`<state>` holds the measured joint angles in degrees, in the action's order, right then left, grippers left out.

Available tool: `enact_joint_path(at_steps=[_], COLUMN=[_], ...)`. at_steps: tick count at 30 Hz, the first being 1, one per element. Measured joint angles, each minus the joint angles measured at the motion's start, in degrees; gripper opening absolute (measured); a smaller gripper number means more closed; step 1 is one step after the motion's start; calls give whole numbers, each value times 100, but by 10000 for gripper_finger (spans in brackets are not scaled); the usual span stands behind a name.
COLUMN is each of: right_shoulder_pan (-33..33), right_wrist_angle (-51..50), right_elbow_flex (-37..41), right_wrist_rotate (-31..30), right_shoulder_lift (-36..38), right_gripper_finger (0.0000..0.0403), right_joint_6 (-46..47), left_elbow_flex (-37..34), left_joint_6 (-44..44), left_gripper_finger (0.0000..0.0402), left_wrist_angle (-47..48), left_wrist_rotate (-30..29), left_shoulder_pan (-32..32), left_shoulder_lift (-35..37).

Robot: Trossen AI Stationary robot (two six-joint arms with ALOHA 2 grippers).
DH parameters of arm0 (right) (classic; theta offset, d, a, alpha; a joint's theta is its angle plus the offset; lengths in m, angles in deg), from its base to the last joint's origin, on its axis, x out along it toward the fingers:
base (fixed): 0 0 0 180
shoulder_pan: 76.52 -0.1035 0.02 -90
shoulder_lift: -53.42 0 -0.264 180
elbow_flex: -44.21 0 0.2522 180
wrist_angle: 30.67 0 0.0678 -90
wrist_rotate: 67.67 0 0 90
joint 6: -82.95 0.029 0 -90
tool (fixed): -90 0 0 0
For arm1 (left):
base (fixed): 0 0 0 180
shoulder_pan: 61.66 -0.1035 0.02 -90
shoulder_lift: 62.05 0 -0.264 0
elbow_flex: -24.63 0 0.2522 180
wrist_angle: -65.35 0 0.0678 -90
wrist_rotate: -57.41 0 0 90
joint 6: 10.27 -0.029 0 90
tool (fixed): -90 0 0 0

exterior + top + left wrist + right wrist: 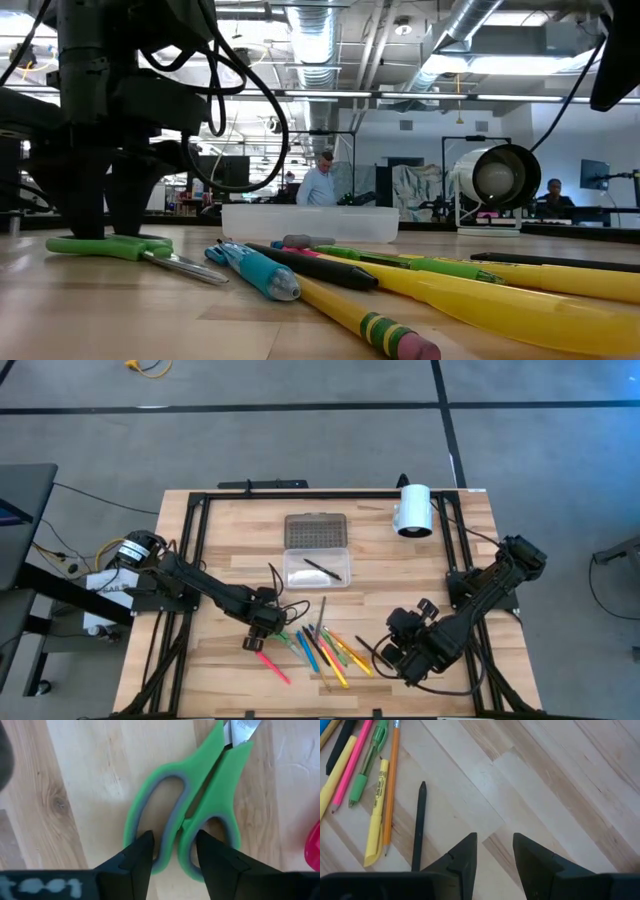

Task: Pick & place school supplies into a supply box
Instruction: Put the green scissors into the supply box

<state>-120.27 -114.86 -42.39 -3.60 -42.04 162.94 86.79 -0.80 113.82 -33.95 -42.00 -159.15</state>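
Green-handled scissors (192,817) lie flat on the table (440,560), lower left of centre in the high view, beside the fanned pens (325,648). Step in hand, as judged: picking up the scissors. Left gripper (172,851) is down on them, fingers apart, straddling the inner bar between the two handle loops; not yet clamped. Next move calls for closing, lifting, then carrying to the supply box (316,568) at upper centre. Right gripper (494,851) waits at lower right, fingers apart, holding nothing.

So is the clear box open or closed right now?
Open. The supply box sits with its top uncovered, its dotted lid lying flat on the table right behind it. One dark pen is already inside.
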Motion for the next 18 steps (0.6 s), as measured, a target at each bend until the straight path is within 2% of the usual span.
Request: enact_joint_path(at_steps=[8, 18], right_shoulder_pan=[9, 53], right_wrist_angle=[0, 9], right_elbow_flex=[0, 0], right_wrist_rotate=[-70, -127], right_shoulder_lift=[0, 0], right_gripper_finger=[120, 120], right_joint_6=[2, -4], left_elbow_flex=[92, 94], left_joint_6=[-104, -14], left_gripper_finger=[82, 87], left_wrist_angle=[149, 161], left_wrist_rotate=[29, 59], left_shoulder_pan=[0, 0], left_shoulder_lift=[-15, -15])
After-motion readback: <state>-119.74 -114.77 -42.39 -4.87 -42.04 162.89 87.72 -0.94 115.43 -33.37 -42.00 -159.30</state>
